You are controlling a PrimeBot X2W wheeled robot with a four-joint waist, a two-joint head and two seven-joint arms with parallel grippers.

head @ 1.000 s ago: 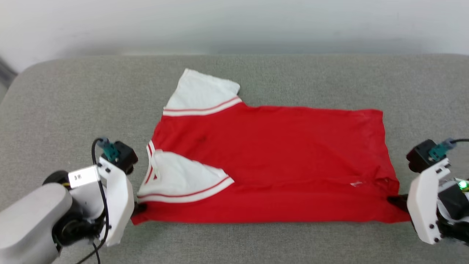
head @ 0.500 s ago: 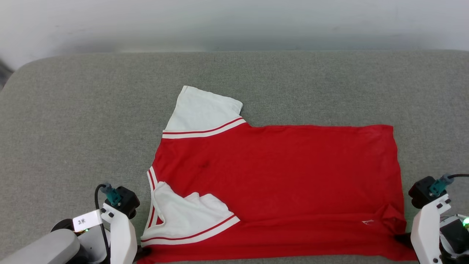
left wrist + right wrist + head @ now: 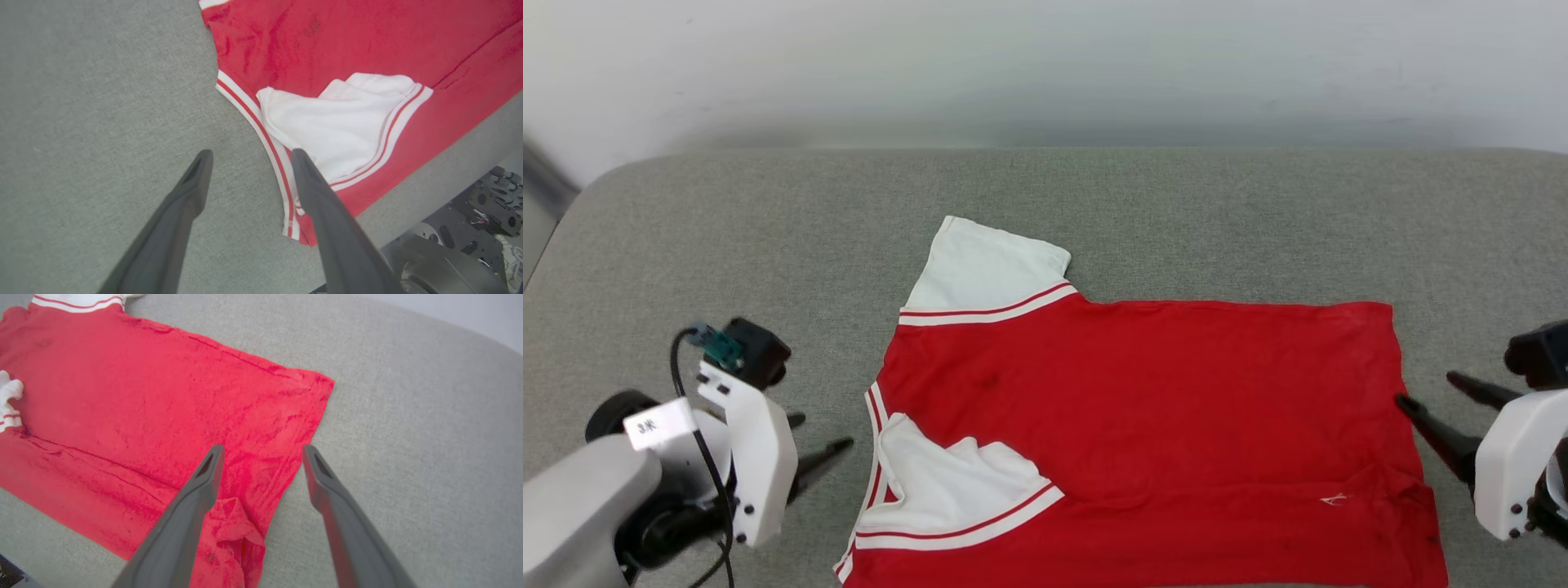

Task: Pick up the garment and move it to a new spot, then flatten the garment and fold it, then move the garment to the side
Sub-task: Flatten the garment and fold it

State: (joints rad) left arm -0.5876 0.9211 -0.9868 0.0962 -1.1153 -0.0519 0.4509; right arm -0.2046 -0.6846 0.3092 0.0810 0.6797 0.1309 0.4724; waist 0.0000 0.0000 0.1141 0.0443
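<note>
Both grippers have just let go. The left gripper (image 3: pixel 823 431) and the right gripper (image 3: pixel 1425 388), pinched on the garment's near corners a second ago, now stand empty with fingers spread wide, one at each short end of the garment (image 3: pixel 1143 392). It lies spread on the grey cushion (image 3: pixel 727 229), its near side already folded over the body, so folding the far side is next. The left wrist view shows the near white sleeve (image 3: pixel 327 118) doubled over onto the red body. The right wrist view shows a bunched hem corner (image 3: pixel 233 526), possibly touching one finger, which the head view barely hints at.
</note>
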